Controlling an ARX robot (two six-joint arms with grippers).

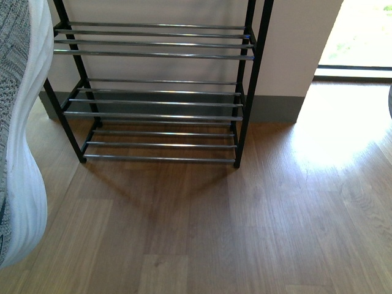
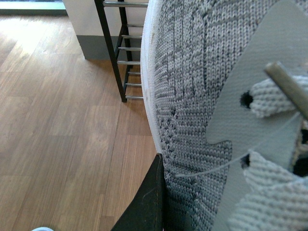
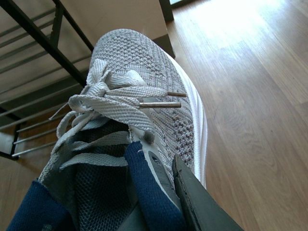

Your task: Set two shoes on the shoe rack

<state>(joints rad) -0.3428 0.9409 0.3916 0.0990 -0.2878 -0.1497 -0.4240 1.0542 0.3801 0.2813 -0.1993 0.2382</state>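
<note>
Rack [image 1: 153, 104] stands on the wood floor [image 1: 257, 233], its back against the wall [image 1: 288, 43], three tiers of chrome rods in the front view. First shoe [image 1: 21, 141] hangs clear of the floor at the near left of the rack, on its side, with the white ridged sole turned toward the rack. Left gripper [image 2: 158, 192]: one black finger [image 2: 147, 211] is pressed to the sole edge and the other is hidden behind the knit upper, so the clamp on the first shoe is judged from its raised position. Second shoe [image 3: 144, 96] is aloft above the floor, toe pointing at the wall beside the rack's upright. Right gripper [image 3: 163, 166] is clenched on its collar, a dark finger [image 3: 202, 207] outside and navy lining nipped within.
</note>
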